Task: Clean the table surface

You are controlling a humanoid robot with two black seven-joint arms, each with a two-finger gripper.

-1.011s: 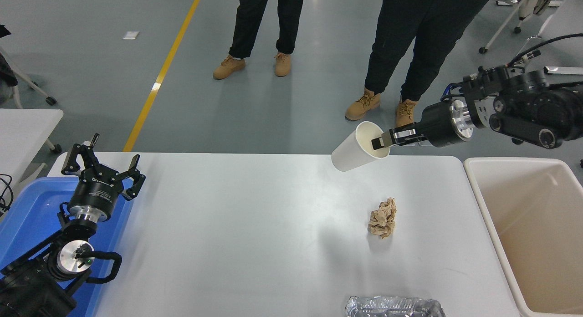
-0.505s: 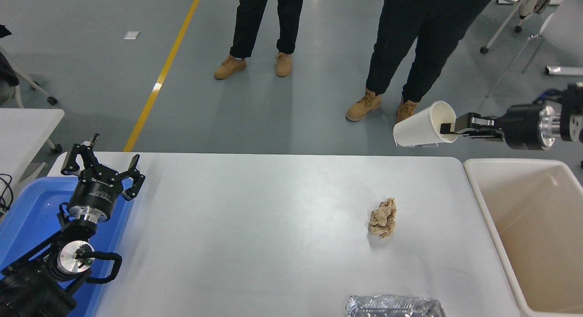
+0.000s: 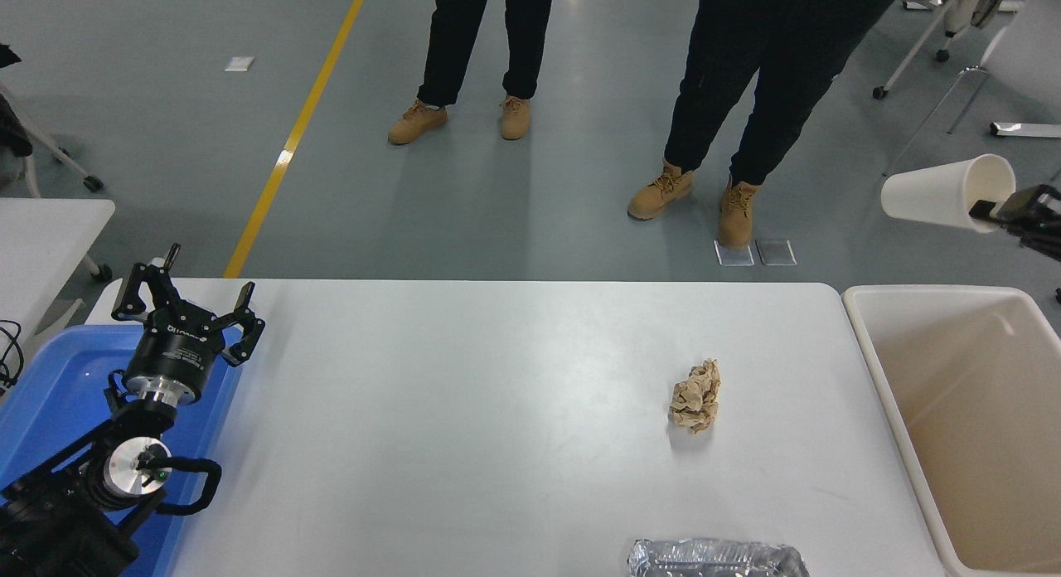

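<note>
The table (image 3: 464, 411) fills the middle of the room in front of me, a wide white top with rounded corners, and there is litter on it. A crumpled ball of brown paper (image 3: 695, 396) lies toward the right side, roughly midway between the far and near edges. A crinkled foil wrapper (image 3: 717, 558) sits at the near edge, right of centre, partly cut off from sight and well apart from the paper ball.

Just beside the table's right edge stands a large beige bin (image 3: 879, 370). High above its far end, the right gripper (image 3: 990, 210) reaches in from the right and pinches the rim of a white paper cup (image 3: 945, 192), one finger inside the mouth; the cup lies on its side in the air with its bottom pointing left.

Off the table's left edge is a blue bin (image 3: 58, 378). The left gripper (image 3: 186, 312) is held over that bin and the far left corner of the table, its fingers spread and holding nothing.

Past the far edge two people stand on the grey floor, one in dark trousers and tan boots (image 3: 477, 55), the other dressed alike (image 3: 746, 88). A smaller white table (image 3: 46, 229) shows at the left
</note>
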